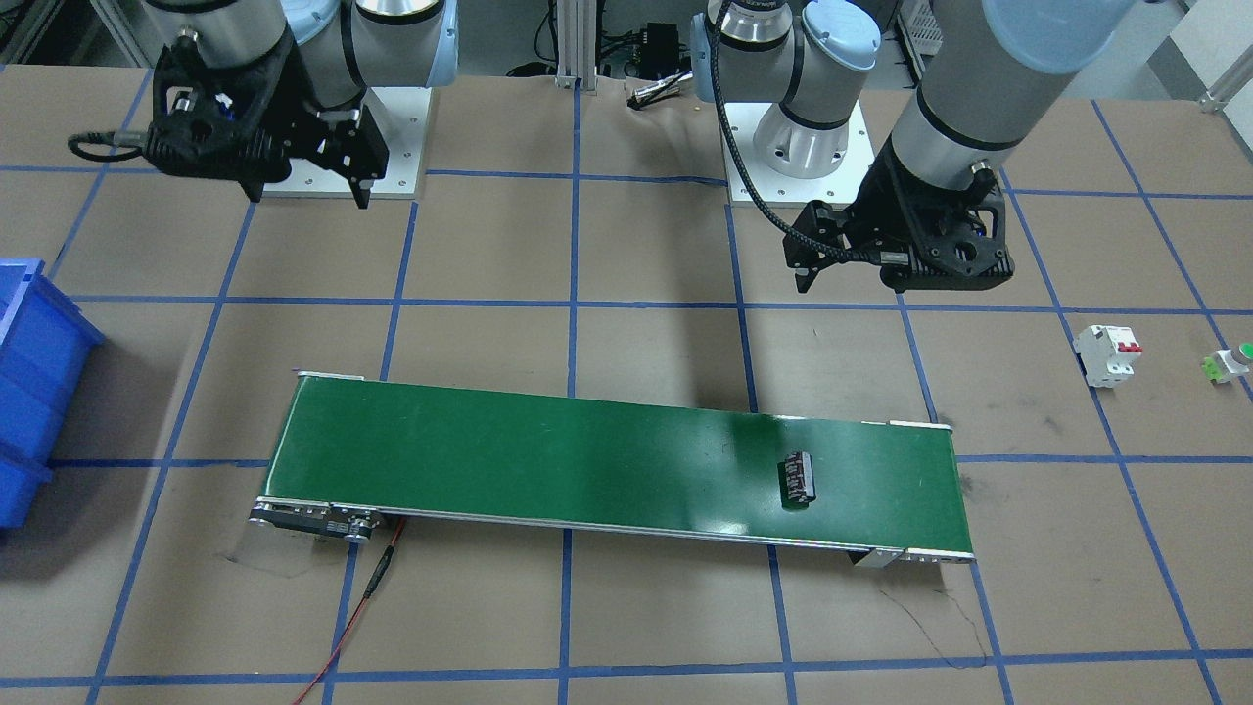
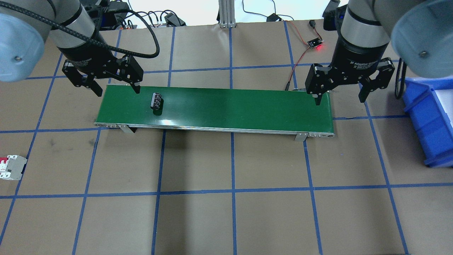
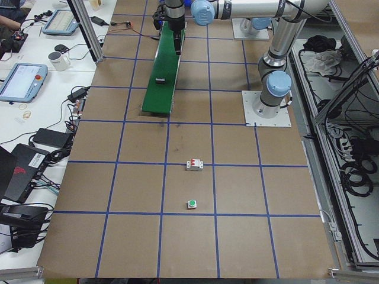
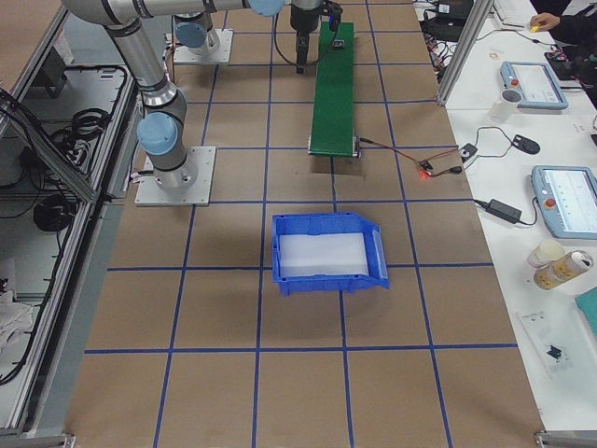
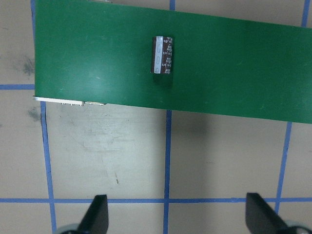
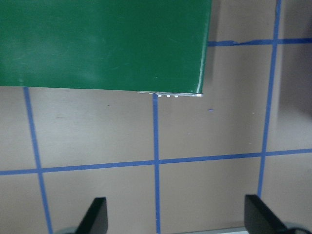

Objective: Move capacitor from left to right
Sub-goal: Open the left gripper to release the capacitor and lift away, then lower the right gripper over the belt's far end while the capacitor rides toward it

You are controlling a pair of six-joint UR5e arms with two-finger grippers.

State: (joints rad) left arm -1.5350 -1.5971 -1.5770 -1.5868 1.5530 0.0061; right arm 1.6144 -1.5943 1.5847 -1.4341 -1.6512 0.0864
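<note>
The capacitor [image 2: 156,101], a dark stubby cylinder with pale markings, lies on its side on the green conveyor belt [image 2: 230,106] near the belt's left end. It also shows in the front view [image 1: 798,479] and the left wrist view [image 5: 162,55]. My left gripper [image 2: 116,90] is open and empty. It hovers high above the table in front of the belt's left part, nearer than the capacitor. My right gripper [image 2: 339,98] is open and empty high above the table in front of the belt's right end [image 6: 195,73].
A blue bin [image 2: 431,120] stands at the right beyond the belt. A white breaker with red switches [image 1: 1108,354] and a green-capped push button [image 1: 1231,364] lie on the table at the far left. A small board with a red light [image 2: 316,43] and its cable lie behind the belt.
</note>
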